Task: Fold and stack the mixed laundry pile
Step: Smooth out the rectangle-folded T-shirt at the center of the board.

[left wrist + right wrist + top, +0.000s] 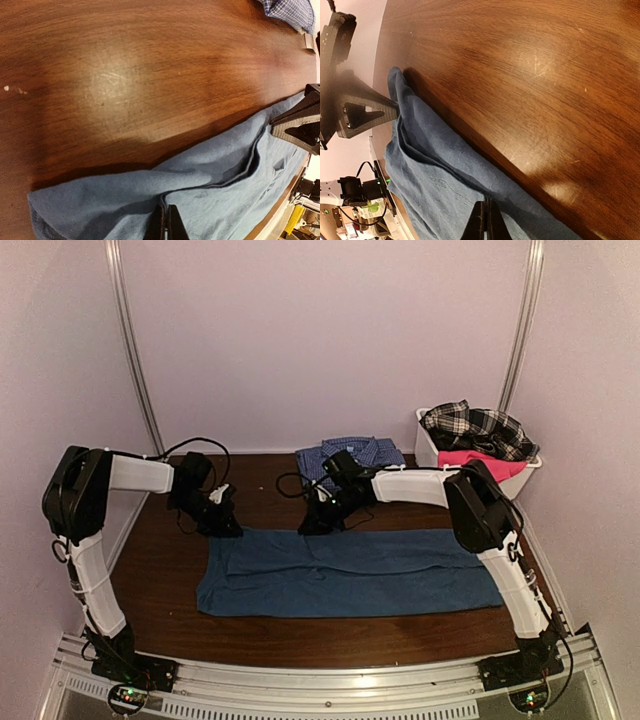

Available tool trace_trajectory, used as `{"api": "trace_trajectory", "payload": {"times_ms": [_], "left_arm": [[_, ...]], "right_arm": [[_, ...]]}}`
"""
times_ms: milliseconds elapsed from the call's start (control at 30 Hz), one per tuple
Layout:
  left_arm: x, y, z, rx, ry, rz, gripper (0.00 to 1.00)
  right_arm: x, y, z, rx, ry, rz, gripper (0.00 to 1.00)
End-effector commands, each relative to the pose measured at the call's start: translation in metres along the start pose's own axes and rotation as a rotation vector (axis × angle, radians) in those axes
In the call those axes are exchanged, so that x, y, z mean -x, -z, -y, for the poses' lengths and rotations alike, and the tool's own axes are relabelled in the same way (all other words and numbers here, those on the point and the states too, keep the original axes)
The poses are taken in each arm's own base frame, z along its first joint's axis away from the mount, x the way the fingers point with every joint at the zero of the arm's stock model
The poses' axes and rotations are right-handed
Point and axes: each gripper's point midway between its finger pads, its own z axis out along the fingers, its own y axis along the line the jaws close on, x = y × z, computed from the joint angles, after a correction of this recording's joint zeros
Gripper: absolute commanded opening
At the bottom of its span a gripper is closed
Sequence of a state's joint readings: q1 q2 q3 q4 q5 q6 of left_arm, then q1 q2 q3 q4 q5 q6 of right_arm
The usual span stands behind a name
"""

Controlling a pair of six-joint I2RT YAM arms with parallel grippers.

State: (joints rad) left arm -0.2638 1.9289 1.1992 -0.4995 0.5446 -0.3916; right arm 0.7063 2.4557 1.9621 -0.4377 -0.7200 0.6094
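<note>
- Currently left gripper (166,212) pinched shut on far edge of blue T-shirt (350,570), near its left corner.
- Also right gripper (485,207) clamps same edge, near the middle.

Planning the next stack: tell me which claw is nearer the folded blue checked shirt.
Right. The right claw grips the dark blue T-shirt just in front of the folded checked shirt; the left claw grips it well off to that shirt's left.
</note>
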Motion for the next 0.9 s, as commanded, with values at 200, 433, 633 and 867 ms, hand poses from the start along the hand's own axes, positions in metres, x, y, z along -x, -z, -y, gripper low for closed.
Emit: {"api": "trace_trajectory", "payload": {"times_ms": [200, 433, 633, 867], "left_arm": [[-0.005, 0.044, 0.041, -0.083, -0.134, 0.085, 0.0], [-0.047, 0.05, 0.057, -0.102, -0.189, 0.028, 0.0], [-0.079, 0.049, 0.073, -0.118, -0.243, -0.013, 0.0], [-0.114, 0.054, 0.082, -0.117, -0.267, -0.06, 0.0]], "right_arm": [[-0.001, 0.034, -0.028, 0.042, 0.089, 0.021, 0.0], [-0.031, 0.049, -0.029, 0.058, 0.107, -0.021, 0.0], [-0.062, 0.061, -0.039, 0.089, 0.148, -0.062, 0.0], [-0.117, 0.06, -0.058, 0.141, 0.219, -0.161, 0.0]]}}
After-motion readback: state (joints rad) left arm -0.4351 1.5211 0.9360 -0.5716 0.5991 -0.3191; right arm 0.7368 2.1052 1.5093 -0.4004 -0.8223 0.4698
